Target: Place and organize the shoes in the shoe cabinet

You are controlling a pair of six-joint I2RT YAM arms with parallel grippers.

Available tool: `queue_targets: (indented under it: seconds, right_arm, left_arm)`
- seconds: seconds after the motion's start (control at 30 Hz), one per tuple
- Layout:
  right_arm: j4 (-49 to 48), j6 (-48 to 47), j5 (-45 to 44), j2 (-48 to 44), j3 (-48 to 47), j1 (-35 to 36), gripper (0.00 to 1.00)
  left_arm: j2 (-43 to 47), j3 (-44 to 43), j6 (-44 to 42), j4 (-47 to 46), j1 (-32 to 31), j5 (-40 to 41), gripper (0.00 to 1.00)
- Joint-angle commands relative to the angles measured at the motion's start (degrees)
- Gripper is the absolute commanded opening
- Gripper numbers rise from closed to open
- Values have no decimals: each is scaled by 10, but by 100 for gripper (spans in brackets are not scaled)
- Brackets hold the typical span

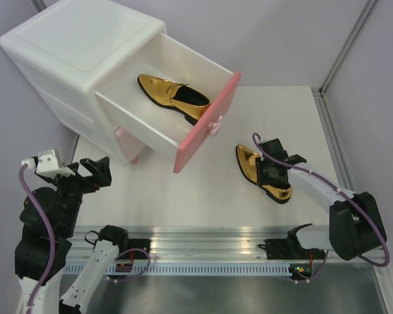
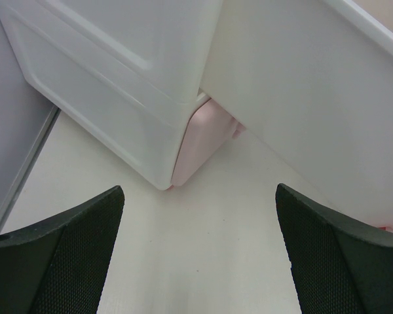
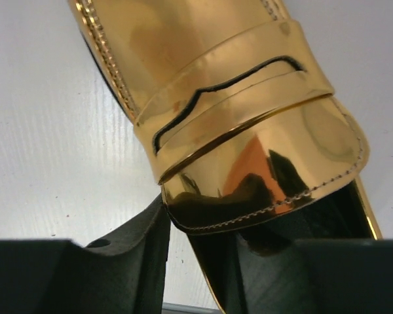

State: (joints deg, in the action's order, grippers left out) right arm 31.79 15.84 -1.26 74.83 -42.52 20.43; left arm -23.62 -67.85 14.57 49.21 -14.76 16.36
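The gold loafer point(image 1: 247, 161) is lying sole-down on the bench point(image 1: 203, 203), just right of the open upper drawer point(image 1: 206, 121) of the shoe cabinet point(image 1: 85, 52), toe pointing away from the arm bases. The right claw point(image 1: 274, 171) is grasping it. In the wrist view one finger point(image 3: 124, 261) is pressing on the outside of the side wall and the other is sitting inside the dark opening. This grip is pinching only a thin wall, so the shoe is likely to tilt when lifted. Raise it slowly and clear the pink drawer front before crossing. The matching loafer point(image 1: 173, 97) is lying diagonally across the drawer floor, so aim for the free strip beside it and set the shoe parallel. The left claw point(image 1: 97, 171) is hanging released near the cabinet's lower corner.
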Motion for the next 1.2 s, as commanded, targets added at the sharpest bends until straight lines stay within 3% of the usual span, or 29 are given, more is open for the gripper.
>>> queue_targets:
  seconds: [0.0,0.13,0.17,0.23,0.77,0.97,1.17]
  right_arm:
    - [24,22,-25,11,-16,4,37]
    - [22,28,-34,6,-16,5,16]
    - [19,28,-39,1,-17,4,7]
    - [23,24,-41,-21,-34,4,1]
    - [161,-17,-162,-86,-345,5,1]
    - [187,-42,-205,-50,-493,5,1]
    - [166,-74,-173,-4,-657,4,1]
  left_arm:
    - [-9,4,14,-15,-3,-4,100]
    - [-10,4,15,-16,-3,-4,100]
    - [-11,4,14,-16,-3,-4,100]
    - [-13,0,15,-15,-3,-4,100]
    - [-43,-30,19,-18,-3,-8,100]
    - [-44,-38,18,-17,-3,-5,100]
    - [-45,-43,13,-16,-3,3,100]
